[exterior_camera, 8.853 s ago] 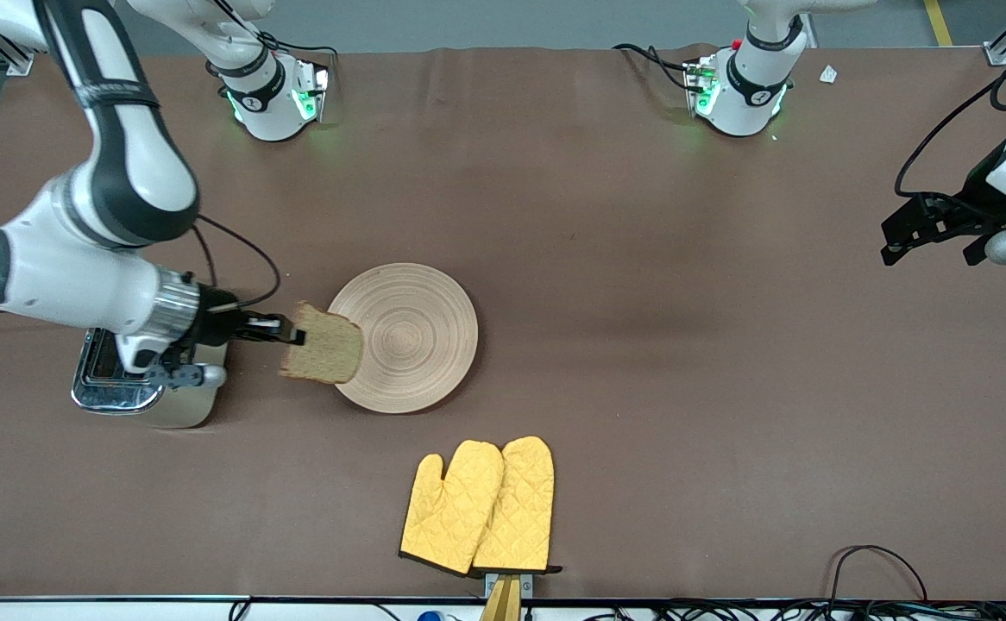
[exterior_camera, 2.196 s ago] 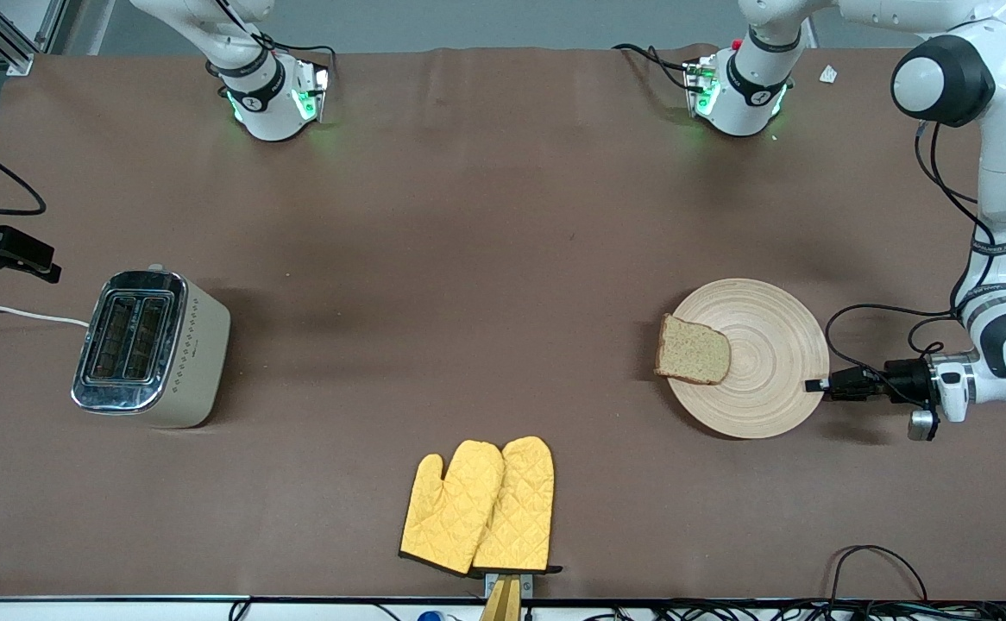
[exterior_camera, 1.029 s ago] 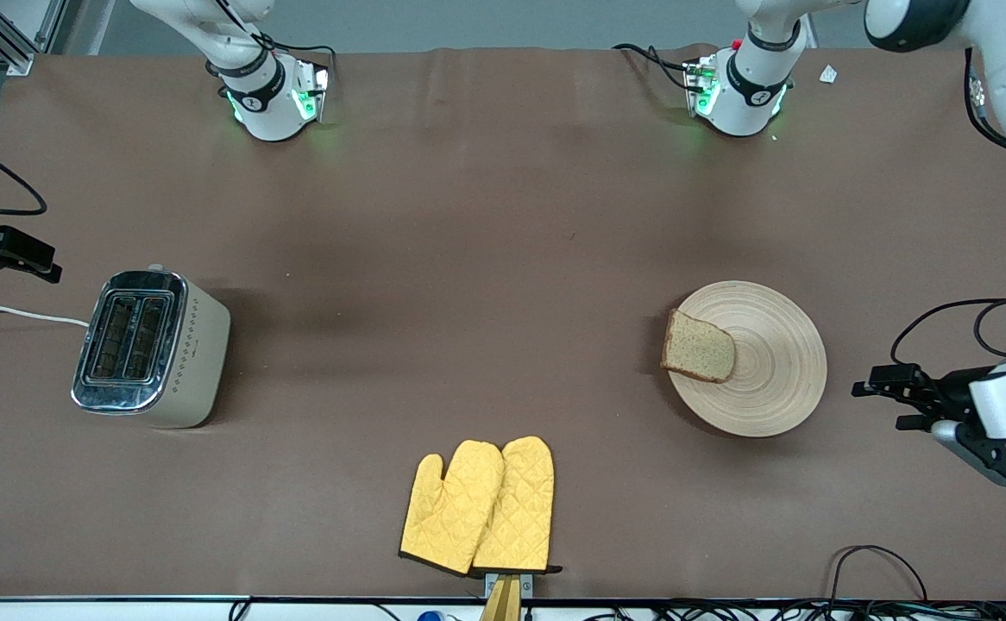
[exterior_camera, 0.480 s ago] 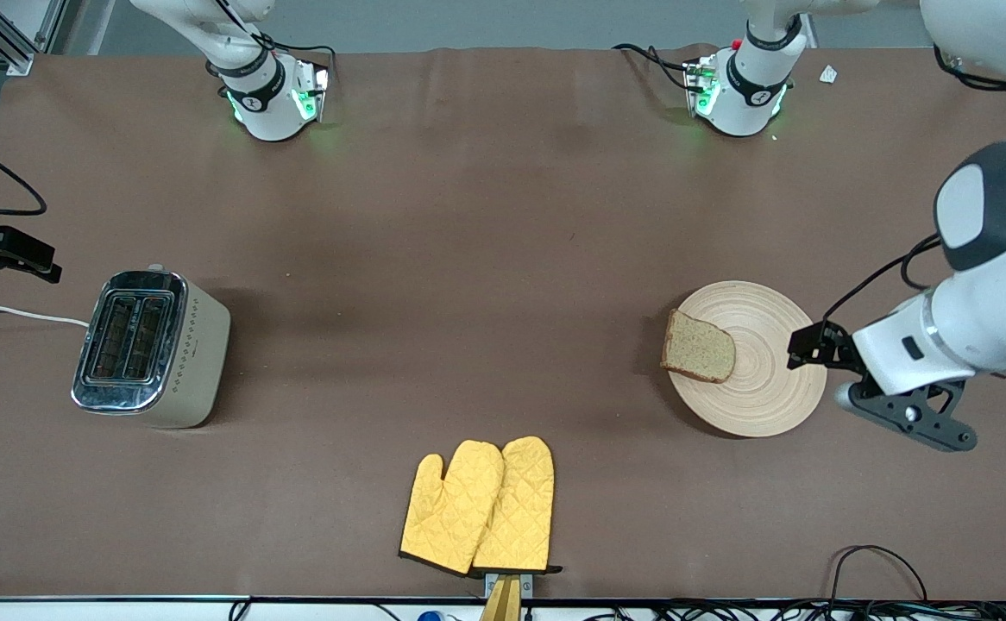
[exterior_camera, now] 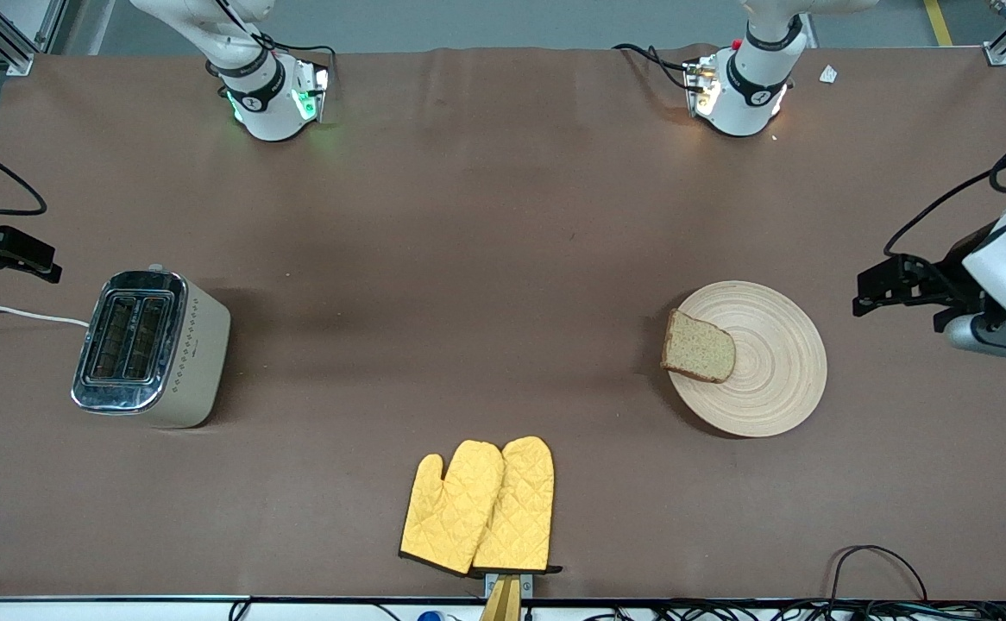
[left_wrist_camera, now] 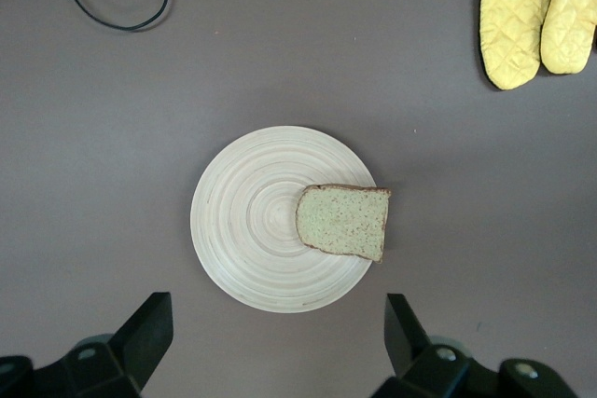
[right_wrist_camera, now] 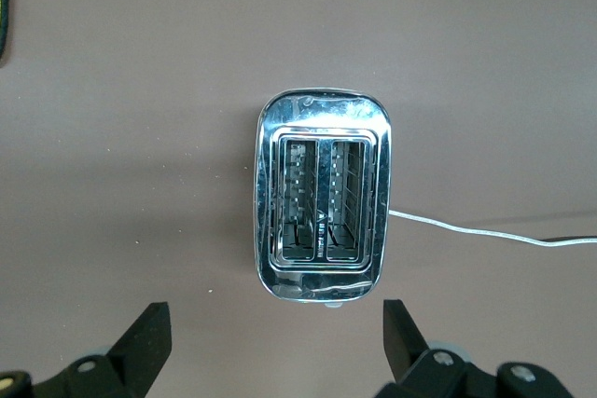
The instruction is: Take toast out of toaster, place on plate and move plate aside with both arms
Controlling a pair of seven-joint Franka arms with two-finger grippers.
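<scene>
The round wooden plate [exterior_camera: 770, 379] lies on the brown table toward the left arm's end. The brown toast [exterior_camera: 698, 348] lies flat on the plate's rim on the side toward the toaster, overhanging it slightly. In the left wrist view the plate [left_wrist_camera: 242, 230] and toast [left_wrist_camera: 343, 222] show whole. My left gripper [exterior_camera: 870, 291] is open and empty, raised over bare table beside the plate, at the left arm's end; its jaws [left_wrist_camera: 278, 316] stand wide apart. My right gripper [exterior_camera: 15, 252] waits open and empty by the table's edge at the right arm's end, its jaws [right_wrist_camera: 275, 319] wide apart.
A steel toaster [exterior_camera: 151, 348] with two empty slots [right_wrist_camera: 322, 207] and a white cord stands at the right arm's end. A pair of yellow oven mitts [exterior_camera: 479, 507] lies at the table edge nearest the camera, also in the left wrist view [left_wrist_camera: 532, 11]. Cables [exterior_camera: 874, 561] lie along that edge.
My left gripper let go of the plate's rim, rose, and has swung away toward the left arm's end of the table. Plate, toast and right arm have stayed still over the last second.
</scene>
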